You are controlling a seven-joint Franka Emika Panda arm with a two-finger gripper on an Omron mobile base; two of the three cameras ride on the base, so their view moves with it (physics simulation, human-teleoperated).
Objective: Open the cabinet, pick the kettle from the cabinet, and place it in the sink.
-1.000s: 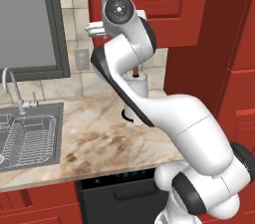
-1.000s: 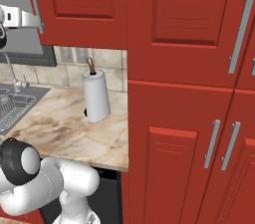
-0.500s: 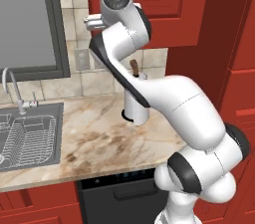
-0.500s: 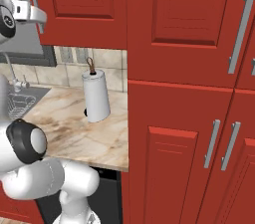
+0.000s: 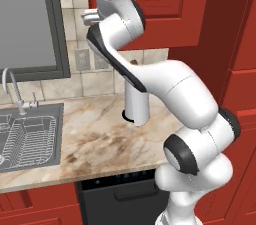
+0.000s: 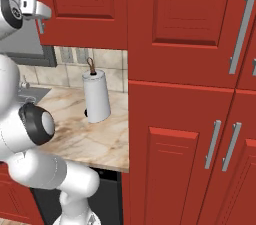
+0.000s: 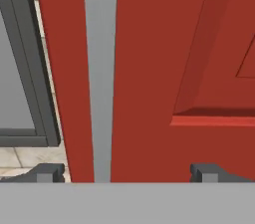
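Over the last 1 s, swings the elbow higher and stretches further up, easing the gripper point(image 6: 38, 10) a little right and up toward the wall cabinet point(image 6: 85, 4). No shift of the counter or the paper towel roll point(image 6: 96, 96) between pictures, so an arm move and not a drive of the base.

Now sits level with the lower part of the long silver handle point(image 7: 101, 68) at the left edge of the door. In the hand view, shows the 2 fingertips point(image 7: 50, 173) wide apart, with the handle bar running upright between them, nearer the left one. No contact to be seen yet; not closed on anything.

Door flat and shut against the frame, as in the earlier pictures. Kettle out of sight, judged to be inside behind that door. Sink point(image 5: 59, 134) down at the left of the counter, with its rack and the curved faucet point(image 5: 12, 89), well apart from the hand.

Means step 1 of 3 is still in the approach: hand some way short of the bar, opening not begun. Next likely calls for reaching the bar, closing on it and pulling out along the door's arc, hinges probably on the right. Risk: off-centre bar, so 1 finger may touch first and nudge the grip askew; a straight pull may slip off.
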